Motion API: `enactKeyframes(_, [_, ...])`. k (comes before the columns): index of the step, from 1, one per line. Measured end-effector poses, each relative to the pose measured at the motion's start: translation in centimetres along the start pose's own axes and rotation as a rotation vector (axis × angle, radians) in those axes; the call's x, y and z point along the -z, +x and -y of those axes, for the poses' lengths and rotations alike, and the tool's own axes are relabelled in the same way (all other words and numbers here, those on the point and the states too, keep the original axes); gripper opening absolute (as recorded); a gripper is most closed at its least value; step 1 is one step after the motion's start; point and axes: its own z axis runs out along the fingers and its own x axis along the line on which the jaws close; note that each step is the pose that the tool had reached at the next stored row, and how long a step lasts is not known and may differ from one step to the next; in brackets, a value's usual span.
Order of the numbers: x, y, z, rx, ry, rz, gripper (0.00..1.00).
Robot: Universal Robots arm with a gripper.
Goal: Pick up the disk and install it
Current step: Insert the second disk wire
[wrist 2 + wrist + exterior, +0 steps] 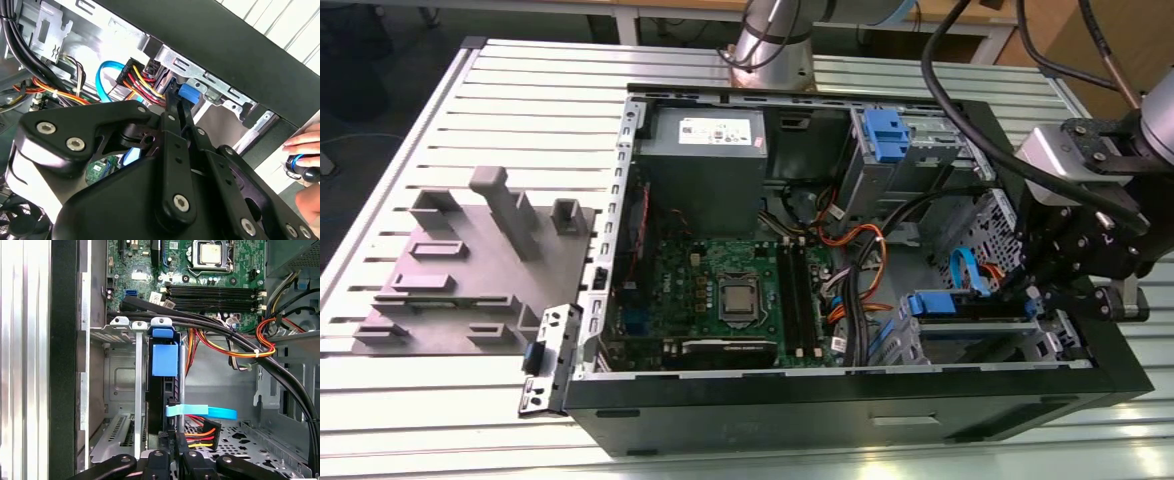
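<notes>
My gripper is clamped narrow on the disk, which stands edge-on straight ahead in its bay.

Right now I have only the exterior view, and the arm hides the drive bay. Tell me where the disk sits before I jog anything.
Observer: In the first wrist view the disk stands on edge inside the drive cage, with its blue rail between the metal guides.
Operator: Report any cables near it.
Observer: A flat blue cable crosses in front of the disk, just above a red, yellow and black power plug.
Operator: Check outside the case.
Observer: In the second wrist view a person's hand is beyond the case's black wall, on the far side from the gripper.
</notes>
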Motion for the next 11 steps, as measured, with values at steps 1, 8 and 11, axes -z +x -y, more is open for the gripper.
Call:
enactKeyframes(1, [0.08,0.0,0.0,0.0,0.0,-0.0002,0.16])
enactKeyframes(8, [0.1,-0.16,-0.16,0.0,0.0002,-0.0004,0.16])
enactKeyframes(11, [0.1,-0.26,-0.39,-0.001,0.0003,-0.0004,0.16])
